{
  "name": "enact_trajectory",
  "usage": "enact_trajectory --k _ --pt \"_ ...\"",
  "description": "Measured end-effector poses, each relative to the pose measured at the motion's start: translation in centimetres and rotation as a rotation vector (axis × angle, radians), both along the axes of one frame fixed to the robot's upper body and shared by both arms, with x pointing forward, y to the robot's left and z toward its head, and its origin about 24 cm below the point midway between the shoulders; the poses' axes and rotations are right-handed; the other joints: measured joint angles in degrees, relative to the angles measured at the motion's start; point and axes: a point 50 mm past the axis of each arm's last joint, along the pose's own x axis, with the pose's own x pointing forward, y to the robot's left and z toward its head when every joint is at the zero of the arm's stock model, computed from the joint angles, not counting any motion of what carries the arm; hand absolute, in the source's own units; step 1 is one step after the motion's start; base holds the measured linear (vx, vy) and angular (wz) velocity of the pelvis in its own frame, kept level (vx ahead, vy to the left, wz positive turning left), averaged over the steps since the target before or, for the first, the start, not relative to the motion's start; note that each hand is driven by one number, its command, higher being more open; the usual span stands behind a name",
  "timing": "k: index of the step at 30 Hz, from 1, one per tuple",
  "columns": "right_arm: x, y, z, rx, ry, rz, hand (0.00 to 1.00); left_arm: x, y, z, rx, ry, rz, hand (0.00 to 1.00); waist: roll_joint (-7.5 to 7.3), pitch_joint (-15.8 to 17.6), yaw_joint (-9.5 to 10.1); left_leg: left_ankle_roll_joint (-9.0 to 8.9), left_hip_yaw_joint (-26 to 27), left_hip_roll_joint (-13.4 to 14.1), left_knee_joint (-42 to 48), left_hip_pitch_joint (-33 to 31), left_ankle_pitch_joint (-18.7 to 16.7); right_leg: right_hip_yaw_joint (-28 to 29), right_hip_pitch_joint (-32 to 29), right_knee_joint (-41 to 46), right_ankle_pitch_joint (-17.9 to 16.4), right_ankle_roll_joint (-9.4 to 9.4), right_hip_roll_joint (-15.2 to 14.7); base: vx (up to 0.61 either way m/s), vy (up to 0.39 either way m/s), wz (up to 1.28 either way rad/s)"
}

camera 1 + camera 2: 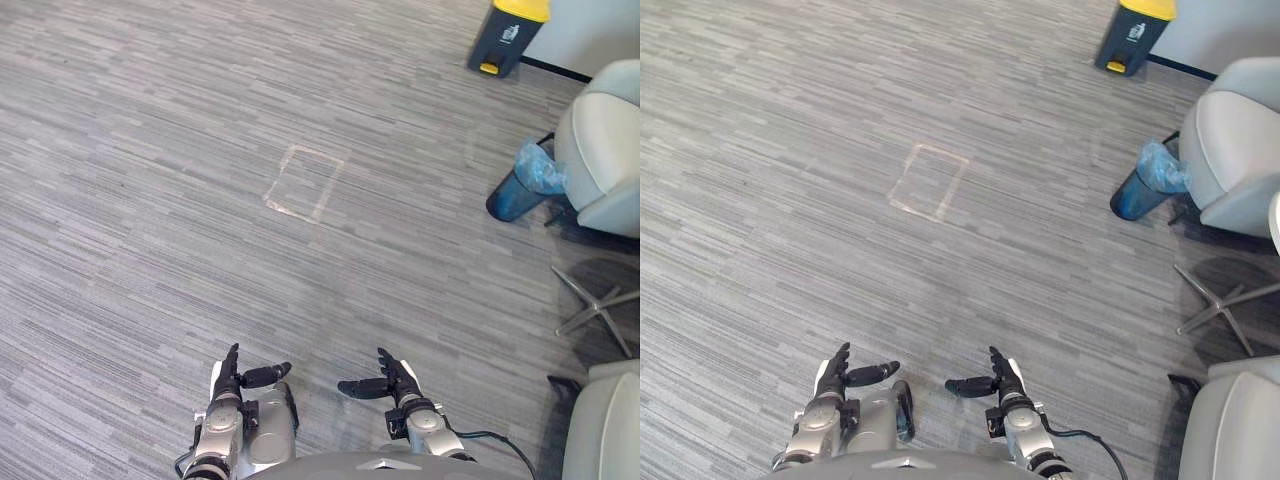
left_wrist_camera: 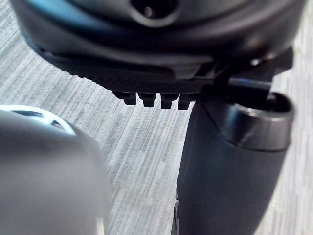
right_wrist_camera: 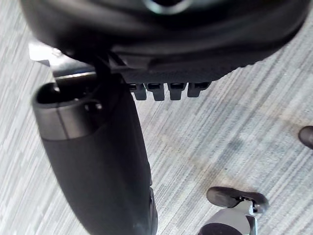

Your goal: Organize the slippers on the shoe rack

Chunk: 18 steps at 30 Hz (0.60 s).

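1. Left eye view: the left hand (image 1: 232,380) and right hand (image 1: 397,382) hang over the near edge of the carpet floor (image 1: 150,200). Fingers are straight and thumbs point inward, holding nothing. A taped rectangle (image 1: 304,182) marks the floor's middle.
2. Right eye view: a blue bin (image 1: 1143,182) stands at the right edge, just beside a pale chair (image 1: 1230,145).
3. Left wrist view: relaxed fingers over carpet.
4. Right wrist view: likewise, empty. Where the slippers lie I cannot tell. They are probably light, soft and bendy, so pinch the strap or heel edge.
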Motion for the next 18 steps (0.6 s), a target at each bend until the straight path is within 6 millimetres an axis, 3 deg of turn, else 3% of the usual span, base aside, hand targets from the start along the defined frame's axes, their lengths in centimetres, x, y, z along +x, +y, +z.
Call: enact_trajectory --k 1,2,3,4,7,8,9,11,12,14,15,16,17,18 --pt "0.1 0.1 0.0 -0.002 -0.002 0.006 1.00 -0.2 0.0 -0.1 -0.001 0.009 0.000 1.00 -0.10 0.06 -0.04 -0.03 -0.11 -0.53 -1.08 2.16 -1.16 0.05 -2.40 7.71 0.46 0.06 -1.35 0.55 0.215 0.33" --pt "0.0 0.2 0.0 0.002 0.003 0.007 1.00 -0.5 -0.1 -0.4 -0.001 0.037 -0.015 1.00 0.21 0.56 -0.85 0.61 -1.33 -1.58 -3.49 6.92 -2.07 0.39 -7.99 24.11 0.10 -1.81 -3.76 0.45 0.133 0.35" --pt "-0.1 0.2 -0.1 0.003 0.006 0.008 1.00 -0.6 -0.1 -0.5 0.002 0.044 -0.021 1.00 0.18 0.57 -1.07 0.63 -1.64 -1.64 -4.06 7.90 -2.23 0.42 -8.75 26.35 -1.03 -2.11 -3.72 0.45 0.062 0.58" --pt "-0.2 0.2 -0.1 0.005 0.011 0.012 1.00 -0.9 -0.1 -0.7 0.010 0.069 -0.039 1.00 0.72 0.87 -1.34 0.65 -3.21 -1.66 -8.04 13.45 -2.33 0.30 -12.67 32.32 -5.03 -3.47 -2.39 0.36 0.016 0.41" --pt "-0.1 -0.1 -0.1 0.000 0.003 0.015 1.00 -1.2 -0.3 -0.8 0.009 0.078 -0.049 1.00 1.12 1.03 -2.59 0.65 -5.22 -1.35 -13.02 19.21 -2.32 -0.98 -20.98 27.40 -8.19 -5.88 0.19 0.44 -0.031 0.52" --pt "0.2 -0.1 0.1 0.001 -0.006 0.014 1.00 -1.3 -0.3 -0.8 0.009 0.081 -0.049 1.00 1.13 1.05 -2.71 0.65 -5.56 -1.31 -13.57 19.74 -2.32 -0.83 -22.56 25.28 -8.16 -5.85 0.64 0.54 -0.121 0.69" --pt "0.9 -0.2 0.5 0.002 -0.042 0.018 1.00 -1.6 -0.4 -1.0 0.007 0.097 -0.050 1.00 1.14 1.11 -3.80 0.26 -7.30 -0.82 -14.74 21.00 -2.55 -0.38 -26.58 13.33 -6.46 -4.28 2.13 0.47 -0.131 0.71" --pt "0.9 -0.2 0.6 0.004 -0.054 0.017 1.00 -1.9 -0.3 -1.1 0.002 0.105 -0.044 1.00 0.61 1.25 -4.10 -1.79 -8.43 -1.07 -15.96 23.30 -3.78 0.20 -27.37 0.31 1.79 -3.95 2.77 0.46 -0.154 0.78" --pt "0.8 -0.6 0.5 -0.009 -0.046 0.016 1.00 -2.0 -0.5 -1.2 -0.002 0.111 -0.044 1.00 1.35 1.39 -4.29 -3.78 -10.60 0.06 -16.68 25.45 -5.02 0.00 -25.28 -0.79 8.38 -7.24 3.86 0.53 -0.195 0.49" --pt "1.4 -0.7 0.7 -0.014 -0.050 0.019 1.00 -1.8 -0.9 -1.2 -0.014 0.100 -0.051 1.00 2.58 1.44 -3.22 -3.49 -11.16 0.86 -16.44 25.32 -3.91 0.07 -26.34 3.13 4.73 -7.43 4.26 0.55 -0.219 0.17" --pt "1.4 -0.9 0.6 -0.016 -0.046 0.008 1.00 -2.0 -1.5 -1.3 -0.027 0.105 -0.057 1.00 2.86 1.39 -3.85 -4.63 -12.31 0.87 -14.29 25.25 -3.00 -0.35 -27.08 7.97 -0.01 -8.01 3.43 0.48 -0.211 0.14" --pt "1.3 -1.0 0.6 -0.016 -0.043 0.003 1.00 -2.0 -1.6 -1.3 -0.031 0.106 -0.054 1.00 3.05 1.30 -4.03 -4.81 -12.75 1.11 -12.27 24.80 -2.93 -0.79 -26.62 8.25 -1.00 -8.17 3.39 0.58 -0.257 0.31" --pt "0.9 -1.2 0.4 -0.017 -0.030 -0.010 1.00 -1.9 -1.4 -1.3 -0.031 0.100 -0.045 1.00 3.25 1.22 -4.12 -7.04 -14.45 1.85 -1.31 20.84 -1.65 -1.69 -23.89 7.43 -3.14 -8.07 3.72 0.47 -0.208 0.26" --pt "0.7 -1.0 0.4 -0.011 -0.024 -0.014 1.00 -1.8 -1.5 -1.2 -0.038 0.094 -0.038 1.00 3.31 1.20 -3.99 -8.89 -14.69 2.36 4.02 18.72 -0.43 -1.87 -22.37 6.62 -3.50 -8.07 4.05 0.46 -0.193 0.24"
